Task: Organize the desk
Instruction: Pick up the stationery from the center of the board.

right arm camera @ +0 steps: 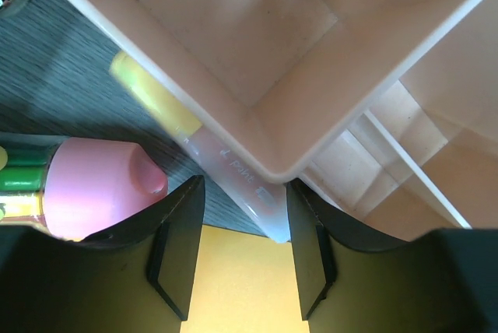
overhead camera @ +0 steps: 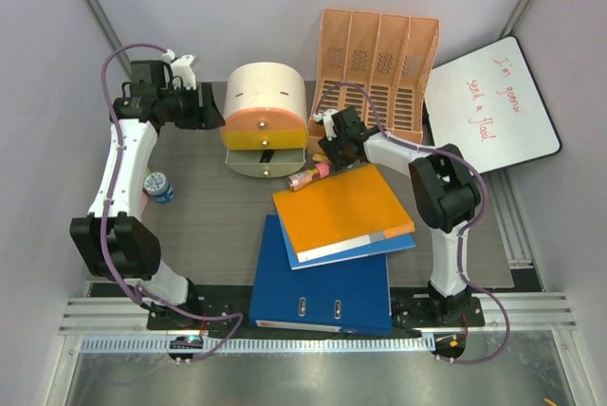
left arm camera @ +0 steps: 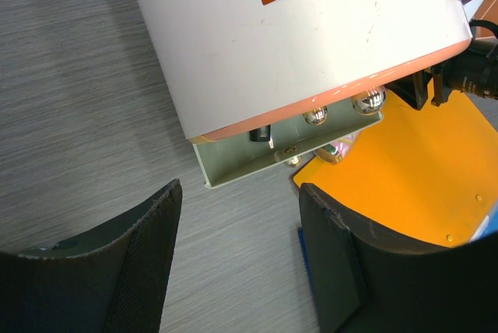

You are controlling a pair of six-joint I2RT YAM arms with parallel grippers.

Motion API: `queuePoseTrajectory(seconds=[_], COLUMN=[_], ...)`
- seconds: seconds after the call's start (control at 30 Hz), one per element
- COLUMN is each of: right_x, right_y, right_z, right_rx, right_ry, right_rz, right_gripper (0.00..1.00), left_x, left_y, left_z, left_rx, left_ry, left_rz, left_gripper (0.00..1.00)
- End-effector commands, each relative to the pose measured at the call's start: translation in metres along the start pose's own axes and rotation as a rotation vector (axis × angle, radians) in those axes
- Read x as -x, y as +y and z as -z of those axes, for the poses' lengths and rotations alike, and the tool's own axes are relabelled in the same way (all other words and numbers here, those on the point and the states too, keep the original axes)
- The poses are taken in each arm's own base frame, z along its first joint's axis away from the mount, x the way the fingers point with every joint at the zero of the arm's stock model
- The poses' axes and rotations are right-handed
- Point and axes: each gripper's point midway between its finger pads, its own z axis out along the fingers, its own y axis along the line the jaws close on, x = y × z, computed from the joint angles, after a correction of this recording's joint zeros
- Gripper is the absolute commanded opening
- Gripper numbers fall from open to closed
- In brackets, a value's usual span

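Note:
The dark grey wood-grain desk carries an orange folder lying askew on a blue binder. Some markers lie at the folder's far corner. My right gripper hovers just above them. In the right wrist view it stands open, and the clear-capped end of a yellow pen lies between its fingertips, untouched. A pink marker cap sits to the left. My left gripper is at the left side of the drawer unit, open over bare desk.
The drawer unit's bottom olive drawer is pulled out. An orange file organizer stands at the back, its corner over the pen. A whiteboard leans at the right. A small blue-capped item sits by the left arm.

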Motion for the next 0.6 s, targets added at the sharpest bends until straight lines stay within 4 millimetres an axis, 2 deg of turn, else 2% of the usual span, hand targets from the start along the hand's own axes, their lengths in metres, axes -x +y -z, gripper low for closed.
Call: queuePoseTrajectory(seconds=[0.0, 0.17, 0.23, 0.3, 0.37, 0.4, 0.5, 0.57], right_x=[0.023, 0.018, 0.013, 0.012, 0.02, 0.017, 0.029, 0.03], right_y=[-0.008, 0.005, 0.007, 0.007, 0.003, 0.003, 0.0, -0.001], right_z=[-0.002, 0.004, 0.008, 0.018, 0.034, 0.038, 0.061, 0.068], right_rx=[-0.009, 0.056, 0.062, 0.062, 0.042, 0.039, 0.027, 0.022], right_ry=[-0.07, -0.082, -0.08, -0.092, -0.124, -0.124, -0.175, -0.188], right_rz=[0.006, -0.017, -0.025, -0.028, -0.029, -0.031, -0.035, -0.035], right_gripper=[0.51, 0.4, 0.3, 0.17, 0.1, 0.06, 0.03, 0.03], left_x=[0.017, 0.016, 0.015, 0.016, 0.016, 0.016, 0.016, 0.017], left_y=[-0.002, -0.002, -0.002, -0.003, -0.003, -0.004, -0.004, -0.004], left_z=[0.01, 0.011, 0.011, 0.013, 0.013, 0.013, 0.014, 0.014], left_rx=[0.0, 0.006, 0.006, 0.003, 0.005, 0.003, 0.004, 0.004], left_ry=[-0.047, -0.046, -0.046, -0.049, -0.048, -0.049, -0.052, -0.055], left_rz=[-0.028, -0.03, -0.031, -0.033, -0.031, -0.033, -0.034, -0.036], left_gripper=[0.63, 0.63, 0.63, 0.63, 0.63, 0.63, 0.63, 0.63])
